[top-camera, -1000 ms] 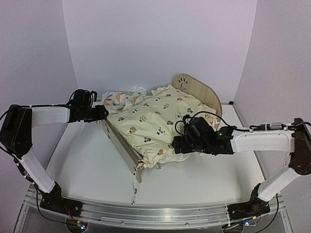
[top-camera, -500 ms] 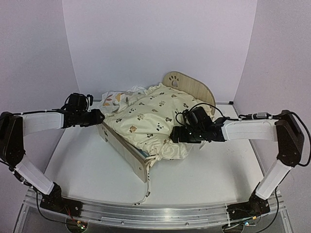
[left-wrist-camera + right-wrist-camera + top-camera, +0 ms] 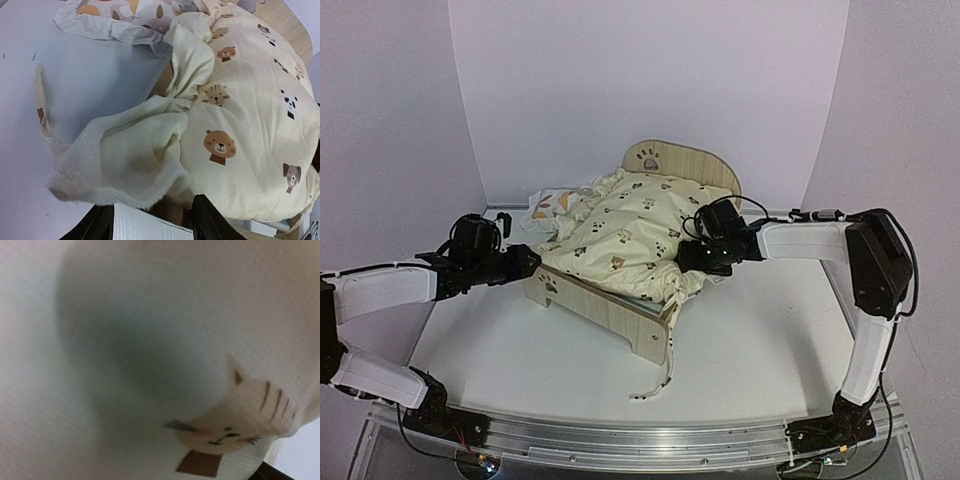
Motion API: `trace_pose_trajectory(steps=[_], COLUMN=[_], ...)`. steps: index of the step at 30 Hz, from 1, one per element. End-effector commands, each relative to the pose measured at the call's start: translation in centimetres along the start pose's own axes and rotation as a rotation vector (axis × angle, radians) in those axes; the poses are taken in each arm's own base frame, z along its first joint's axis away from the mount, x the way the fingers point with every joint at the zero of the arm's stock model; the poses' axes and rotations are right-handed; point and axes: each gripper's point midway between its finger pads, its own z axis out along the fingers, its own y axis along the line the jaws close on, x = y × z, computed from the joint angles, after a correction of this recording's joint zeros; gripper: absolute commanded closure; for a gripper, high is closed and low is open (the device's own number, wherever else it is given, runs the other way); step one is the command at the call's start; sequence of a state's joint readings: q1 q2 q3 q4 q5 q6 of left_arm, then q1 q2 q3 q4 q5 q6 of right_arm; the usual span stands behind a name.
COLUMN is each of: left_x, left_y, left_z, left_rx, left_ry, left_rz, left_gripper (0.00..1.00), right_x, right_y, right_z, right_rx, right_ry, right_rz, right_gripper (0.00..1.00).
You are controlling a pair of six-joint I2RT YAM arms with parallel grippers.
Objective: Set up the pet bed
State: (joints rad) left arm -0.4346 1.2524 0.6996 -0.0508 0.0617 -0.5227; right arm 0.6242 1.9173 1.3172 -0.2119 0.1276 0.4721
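Status: left gripper (image 3: 528, 262) pinches pet bed (image 3: 610, 310) at the near end-board corner. Right gripper (image 3: 695, 262) buried in animal-print quilt (image 3: 630, 225), can't tell whether spread or clamped.

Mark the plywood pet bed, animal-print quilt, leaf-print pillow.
light plywood pet bed (image 3: 605, 308): top view, near end board.
cream animal-print quilt (image 3: 630, 225): top view, middle.
small leaf-print pillow (image 3: 552, 204): top view, exposed corner.

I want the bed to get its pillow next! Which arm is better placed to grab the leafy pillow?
Probably left. The leafy pillow lies at the left side of the pet bed, near the left gripper. The right gripper is across the bed, pushed into the quilt.
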Motion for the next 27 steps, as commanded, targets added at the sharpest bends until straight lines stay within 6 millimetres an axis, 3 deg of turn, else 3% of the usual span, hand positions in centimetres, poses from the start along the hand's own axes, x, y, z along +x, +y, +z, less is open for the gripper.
trace_pose_trajectory(steps=[1,8,12,16,20,23,27], left_x=[11.4,14.8,14.6,11.1,7.2,4.4,0.5], left_y=[-6.9,-12.5,-13.8,-12.9,-11.8,-11.3,-9.4], left_z=[-1.1,-3.4,-4.0,-4.8,-6.0,-6.5,-6.2], left_rx=[0.265,0.388,0.368,0.273,0.159,0.087,0.016], left_ry=[0.357,0.412,0.374,0.235,0.098,0.023,-0.038], left_rz=[0.081,0.141,0.179,0.195,0.231,0.257,0.262], left_gripper=[0.49,0.49,0.47,0.39,0.24,0.20,0.20], right_x=[1.1,0.5,-0.2,-1.6,-3.2,-3.8,-3.2], right_y=[-0.6,-3.5,-4.7,-4.7,-3.7,-2.8,-0.3], right_z=[2.9,1.6,-0.7,-4.1,-8.0,-10.9,-14.1], right_rx=[0.012,0.082,0.148,0.163,0.132,0.104,0.038], right_ry=[0.071,0.058,0.040,0.011,-0.028,-0.059,-0.079], right_rz=[-0.027,-0.027,-0.062,-0.088,-0.084,-0.084,-0.116], right_gripper=[0.11,0.11,0.11,0.10,0.03,0.02,0.02])
